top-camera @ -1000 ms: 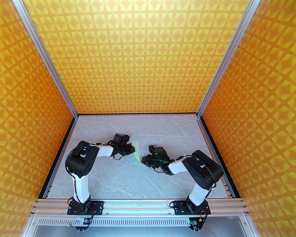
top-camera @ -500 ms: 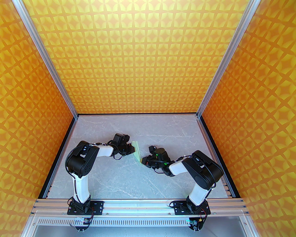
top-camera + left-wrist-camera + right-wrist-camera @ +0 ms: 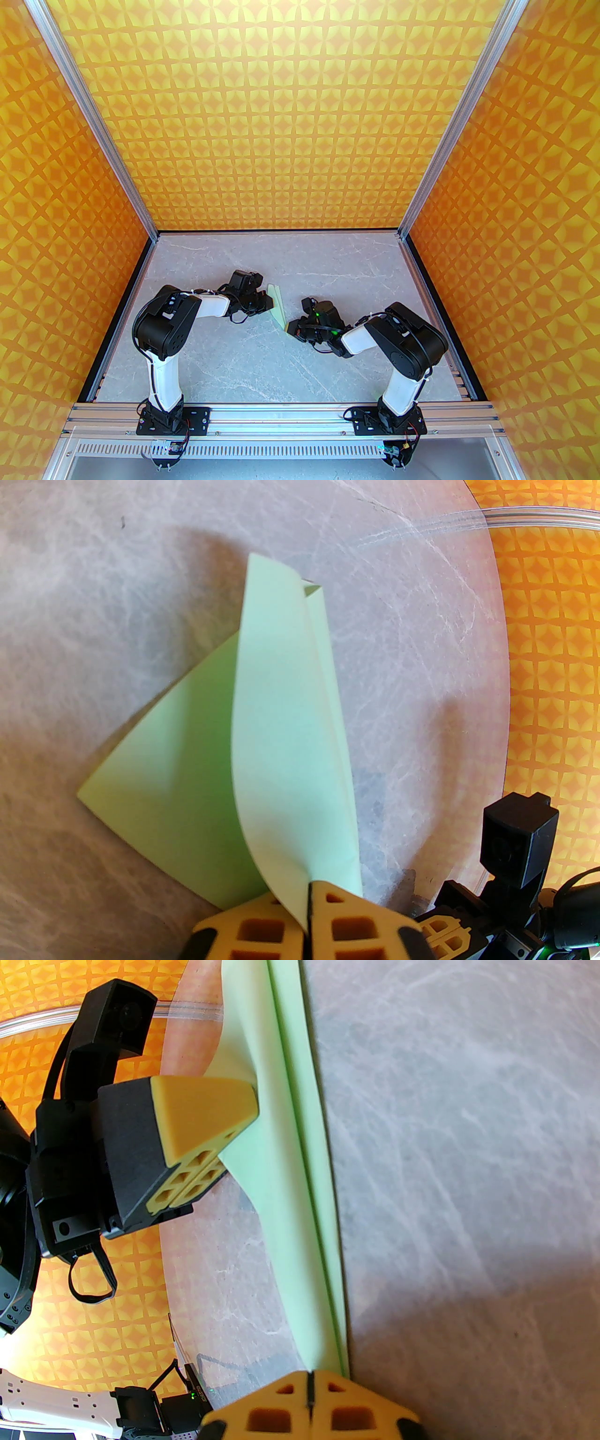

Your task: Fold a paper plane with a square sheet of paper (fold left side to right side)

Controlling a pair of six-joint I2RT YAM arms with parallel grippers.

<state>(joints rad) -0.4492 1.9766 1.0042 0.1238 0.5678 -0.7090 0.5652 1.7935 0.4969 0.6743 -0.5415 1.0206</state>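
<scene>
two arms are on this one, and barely anything has moved in the last second: the right arm's elbow and upper link have swung a touch inward, while the right gripper [image 3: 290,328] has hardly budged from the near tip of the sheet of paper [image 3: 279,304]. the left arm has not shifted at all. the paper is mint green and already creased into a narrow dart shape. it lies mid-table between the two grippers, with one long flap raised off the surface and bowed. the left gripper [image 3: 309,895] has its fingers pressed together on that flap's near corner, the paper running straight into the seam. the right gripper's fingers are also pressed tight, and the dart's point runs right up to their seam in the right wrist view. it looks nipped there, though the contact itself is hard to make out. my read is that the right arm is only re-posing to anchor the nose, so the left-over-right fold is not yet laid down, as that flap is up in the air rather than flat. underneath is a smooth grey marble-look table [image 3: 234,365], so the paper will likely slide if the anchor slackens. orange-and-yellow patterned walls [image 3: 281,117] box in three sides, with aluminium posts [image 3: 93,122] at the corners.
</scene>
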